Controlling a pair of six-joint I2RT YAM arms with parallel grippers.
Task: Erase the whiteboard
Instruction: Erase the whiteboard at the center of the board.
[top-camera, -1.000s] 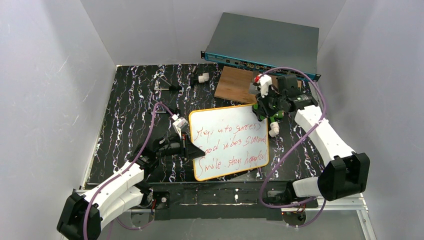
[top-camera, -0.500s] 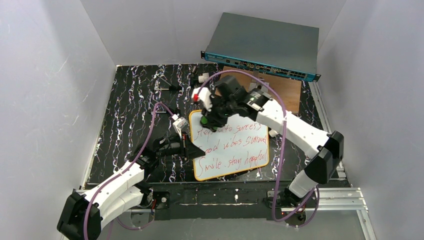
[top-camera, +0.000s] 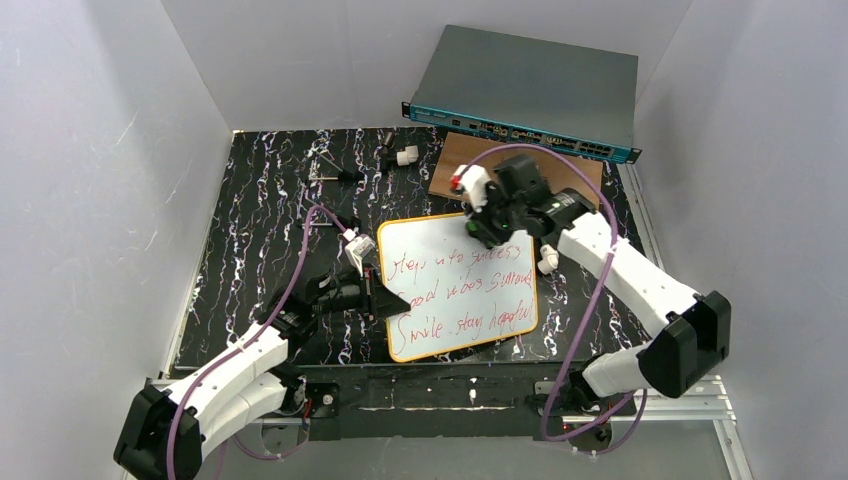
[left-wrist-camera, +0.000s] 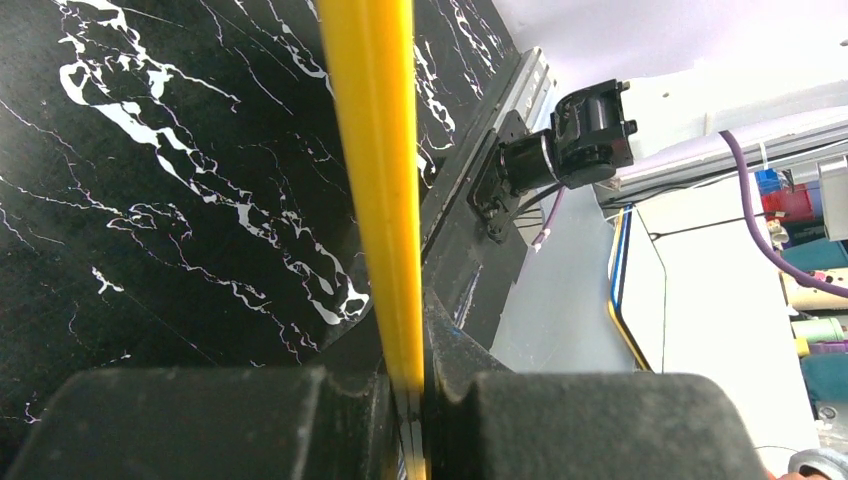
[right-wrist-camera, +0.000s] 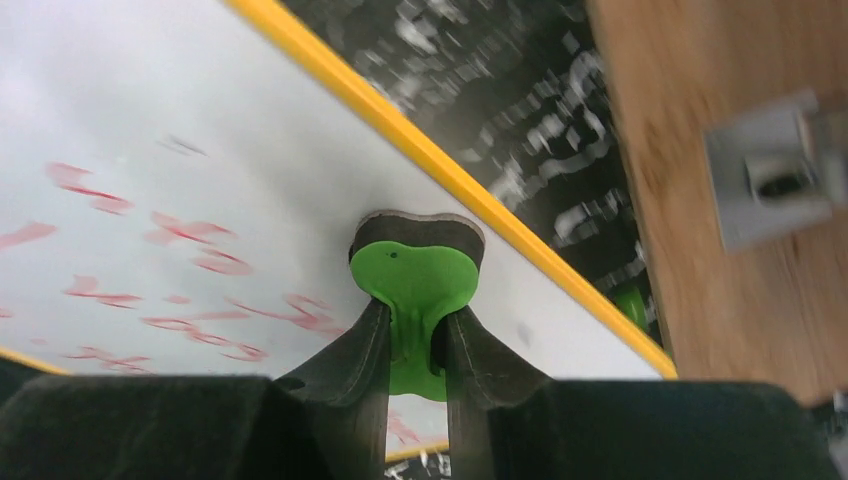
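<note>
The whiteboard (top-camera: 460, 285) lies on the black marbled table with three lines of red handwriting on it. My left gripper (top-camera: 384, 300) is shut on its left yellow edge; in the left wrist view the yellow frame (left-wrist-camera: 375, 150) runs down between the closed jaws (left-wrist-camera: 415, 395). My right gripper (top-camera: 480, 226) is shut on a green eraser (right-wrist-camera: 415, 272) with a dark pad underneath. The eraser sits over the whiteboard (right-wrist-camera: 200, 150) near the middle of its upper edge, close to the yellow frame.
A brown wooden board (top-camera: 465, 165) lies behind the whiteboard, with a grey network switch (top-camera: 525, 95) beyond it. A white cap (top-camera: 547, 260) lies right of the whiteboard. Small white and black parts (top-camera: 405, 156) sit at the back.
My right gripper swung from over the whiteboard's upper right corner to its upper left, then back right to near the middle of its upper edge. The left arm and whiteboard stayed put.
</note>
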